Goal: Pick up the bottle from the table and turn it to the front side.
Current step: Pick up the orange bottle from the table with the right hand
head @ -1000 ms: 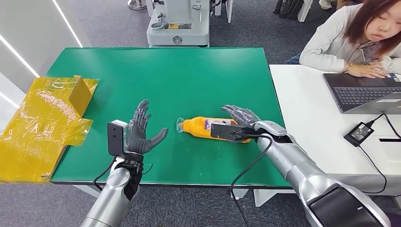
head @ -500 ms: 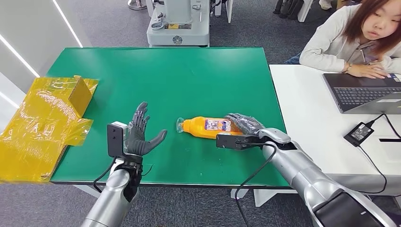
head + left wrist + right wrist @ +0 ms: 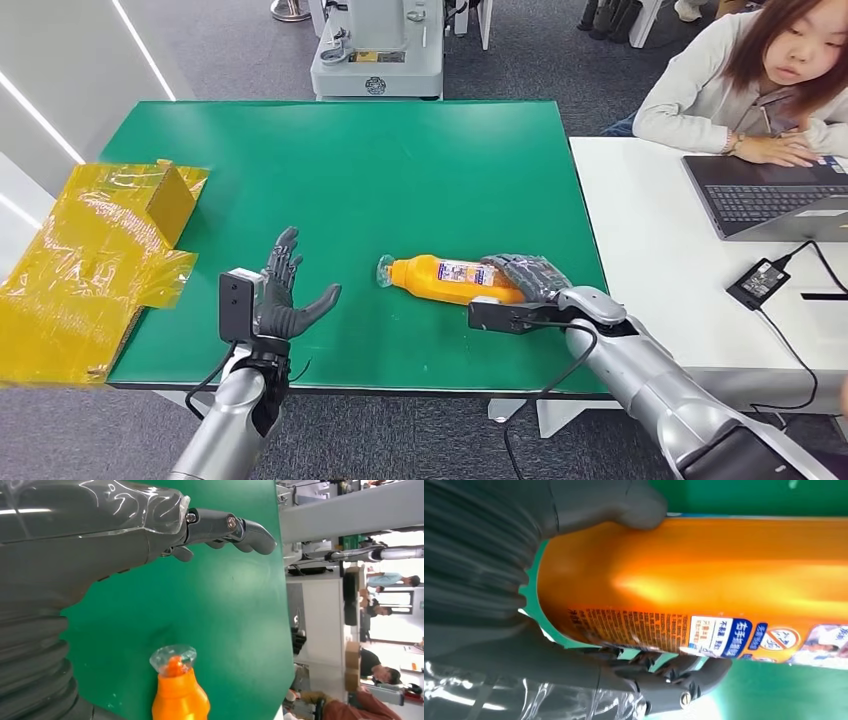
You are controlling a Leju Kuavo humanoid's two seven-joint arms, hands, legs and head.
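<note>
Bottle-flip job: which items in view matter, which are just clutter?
Job:
orange bottle, lying on the green table
right hand, gripping its base end
left hand, open, apart from it

Clutter:
yellow-taped cardboard
laptop
power adapter
seated person

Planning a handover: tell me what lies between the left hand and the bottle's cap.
Only bare green table lies between the left hand and the bottle, as the head view shows.
</note>
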